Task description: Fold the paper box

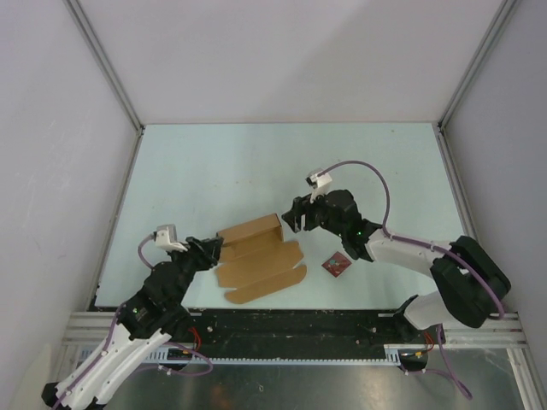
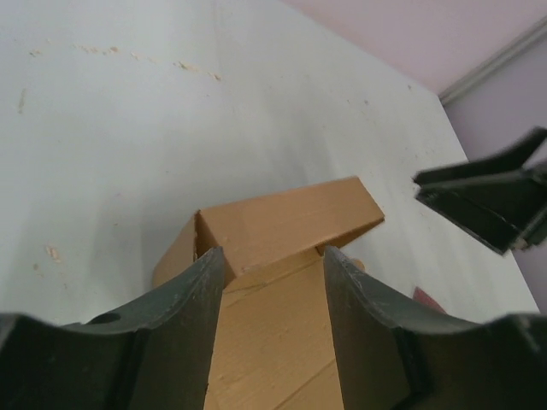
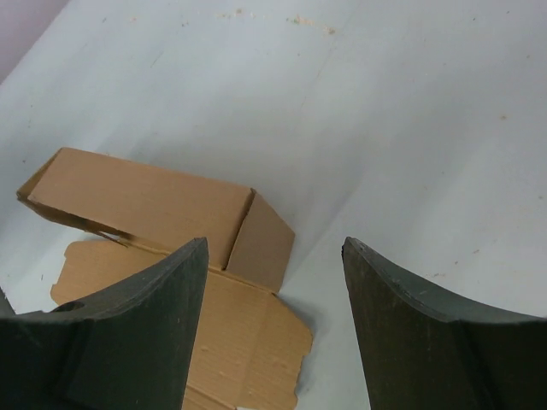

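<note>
The paper box (image 1: 256, 256) is a brown cardboard sheet lying at the table's near middle. Its far part is folded up into a raised wall with end flaps, and its near flaps lie flat. My left gripper (image 1: 214, 250) is at the box's left edge. In the left wrist view the gripper (image 2: 272, 256) is open, and the flat panel and raised wall (image 2: 291, 220) show in the gap between its fingers. My right gripper (image 1: 295, 220) hovers at the box's far right corner. It (image 3: 275, 248) is open above the box's right end flap (image 3: 261, 239), and nothing is held.
A small dark red square (image 1: 336, 264) lies on the table just right of the box, under the right arm. White enclosure walls stand on three sides. The metal rail with the arm bases (image 1: 291, 329) runs along the near edge.
</note>
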Controlling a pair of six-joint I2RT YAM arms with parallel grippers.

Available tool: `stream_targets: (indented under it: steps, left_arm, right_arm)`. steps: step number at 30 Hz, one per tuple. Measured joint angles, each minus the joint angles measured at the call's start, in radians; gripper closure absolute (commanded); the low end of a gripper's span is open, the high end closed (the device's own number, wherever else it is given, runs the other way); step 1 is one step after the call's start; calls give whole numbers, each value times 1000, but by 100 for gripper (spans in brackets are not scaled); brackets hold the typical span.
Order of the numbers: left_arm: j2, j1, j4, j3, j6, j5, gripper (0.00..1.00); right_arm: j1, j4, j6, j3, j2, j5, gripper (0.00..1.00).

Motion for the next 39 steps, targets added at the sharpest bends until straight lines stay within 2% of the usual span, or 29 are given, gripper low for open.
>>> stream_targets:
  steps: [6, 12, 17, 21, 25, 29, 32, 37, 39]
  left_arm:
    - [27, -6, -21, 0, 23, 74, 23]
    - [171, -65, -36, 0, 29, 35, 20]
    - [273, -179, -47, 4, 28, -52, 19]
    - [281, -264, -50, 9, 26, -121, 21]
    - [306, -274, -47, 12, 27, -171, 23]
    - [348, -283, -46, 12, 26, -208, 33]
    - [364, -294, -45, 12, 23, -233, 37]
    - [410, -307, -45, 15, 19, -257, 40]
    - [438, -317, -47, 26, 19, -264, 37]
  right_arm:
    - [-31, 11, 16, 51, 75, -103, 30]
    - [-50, 31, 14, 74, 76, -154, 29]
    - [-68, 31, 14, 75, 76, -174, 29]
    - [-71, 32, 14, 80, 84, -181, 29]
    - [-74, 38, 14, 81, 96, -188, 29]
    - [-77, 48, 13, 84, 115, -197, 28]
    - [-82, 50, 13, 96, 138, -203, 28]
    - [-85, 53, 13, 123, 172, -214, 28]
    - [-86, 54, 11, 138, 183, -221, 28]
